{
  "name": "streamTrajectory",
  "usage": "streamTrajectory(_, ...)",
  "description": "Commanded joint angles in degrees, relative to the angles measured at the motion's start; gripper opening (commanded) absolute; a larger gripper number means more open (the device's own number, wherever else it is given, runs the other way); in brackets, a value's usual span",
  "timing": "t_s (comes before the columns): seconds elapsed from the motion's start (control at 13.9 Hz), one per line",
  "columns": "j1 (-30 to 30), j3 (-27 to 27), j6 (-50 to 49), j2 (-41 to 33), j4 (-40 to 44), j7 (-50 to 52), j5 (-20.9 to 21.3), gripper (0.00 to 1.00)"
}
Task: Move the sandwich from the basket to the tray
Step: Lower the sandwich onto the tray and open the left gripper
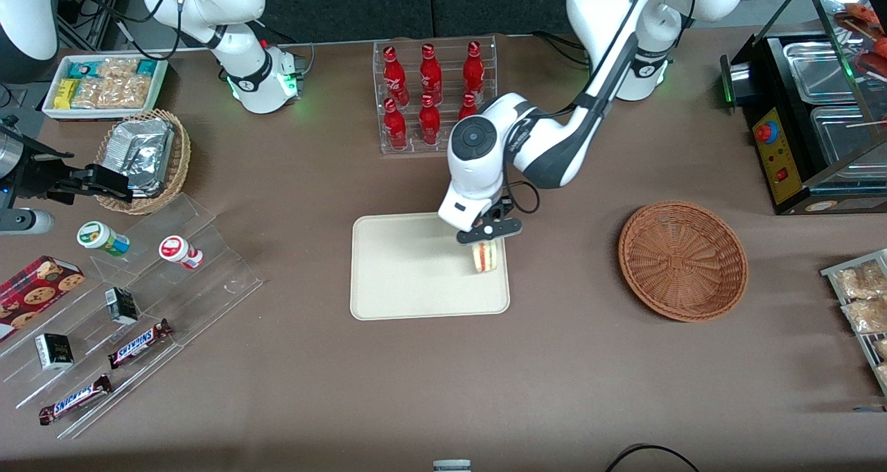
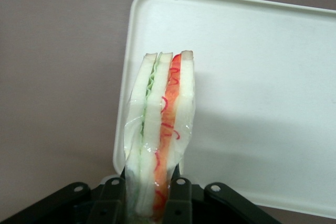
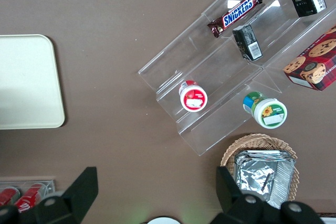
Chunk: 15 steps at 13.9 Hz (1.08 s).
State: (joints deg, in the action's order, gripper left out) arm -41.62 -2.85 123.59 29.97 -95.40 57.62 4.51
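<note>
Jaws (image 1: 487,240) clamped on the sandwich (image 1: 485,256), one finger (image 2: 179,199) pressed to each bread face; wrist view shows it held edge-on, clear wrap round it, w/ red-orange and green filling layers between pale bread slices. Sandwich sits over the tray (image 1: 416,278), close to the tray edge nearest the working arm's end of the table (image 1: 443,382); can't tell if it's touching the tray surface or just above it. Tray is cream, otherwise bare. Basket (image 1: 682,260), reddish-brown wicker, lies well apart from the tray toward the working arm's end, nothing in it. Rack of red bottles (image 1: 433,94) stands farther from the front camera than the tray.
</note>
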Motion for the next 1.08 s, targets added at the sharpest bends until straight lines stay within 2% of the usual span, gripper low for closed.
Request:
streamTrajectory(0.0, -1.6, 0.7, 2.0, 3.7, 3.6, -0.2, 1.9, 0.27)
streamTrajectory(0.07, -2.0, 0.7, 2.2, 4.7, 4.4, -0.1, 2.9, 0.27)
streamTrajectory(0.86, -4.3, 0.8, 6.0, 11.2, 8.6, 0.0, 3.1, 0.27)
streamTrajectory(1.01, -4.3, 0.8, 5.9, 11.5, 8.7, 0.1, 3.1, 0.3)
